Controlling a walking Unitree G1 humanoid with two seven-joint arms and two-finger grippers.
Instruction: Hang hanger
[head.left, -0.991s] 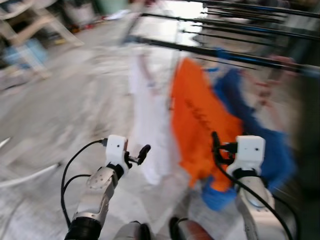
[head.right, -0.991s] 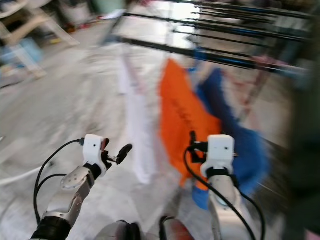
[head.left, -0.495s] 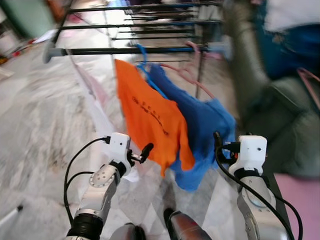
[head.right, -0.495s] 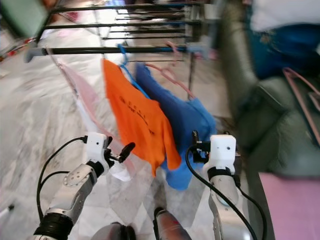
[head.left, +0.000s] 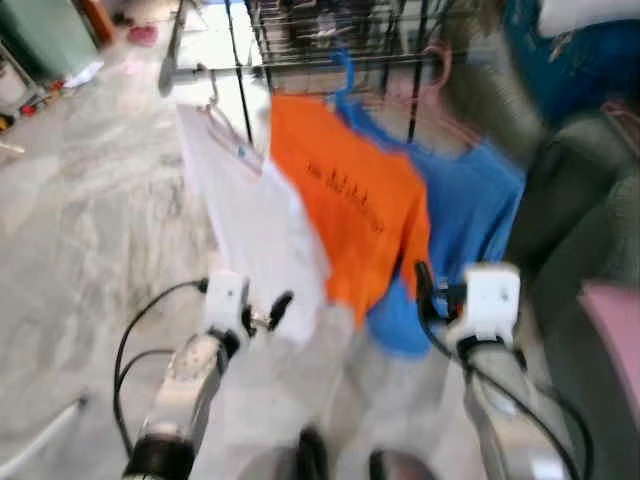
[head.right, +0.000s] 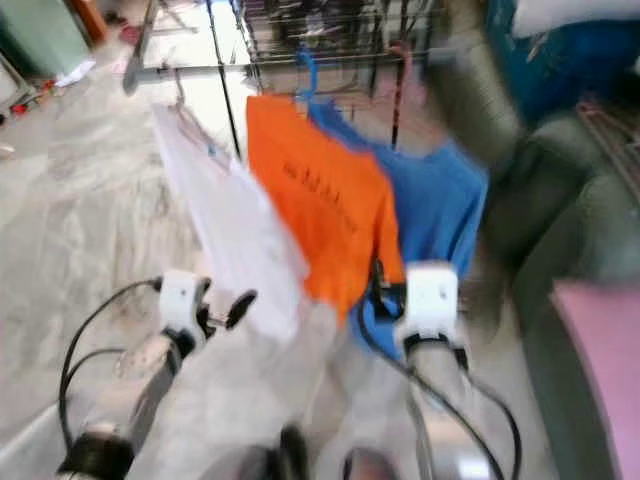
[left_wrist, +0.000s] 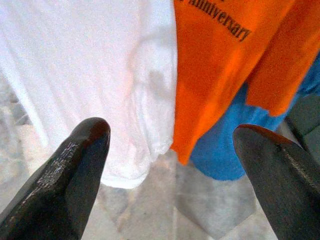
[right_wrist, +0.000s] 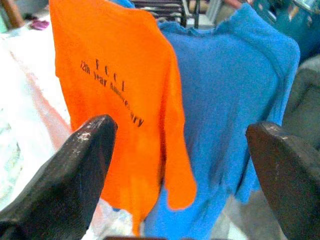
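three shirts hang on the rack; both grippers' fingers apart, holding nothing.

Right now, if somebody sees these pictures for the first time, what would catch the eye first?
Three shirts hanging in a row on a dark rack: an orange shirt with dark printed lettering in the middle, a white shirt to its left and a blue shirt to its right. Below them both arms reach forward, the left pincer and right pincer open and empty.
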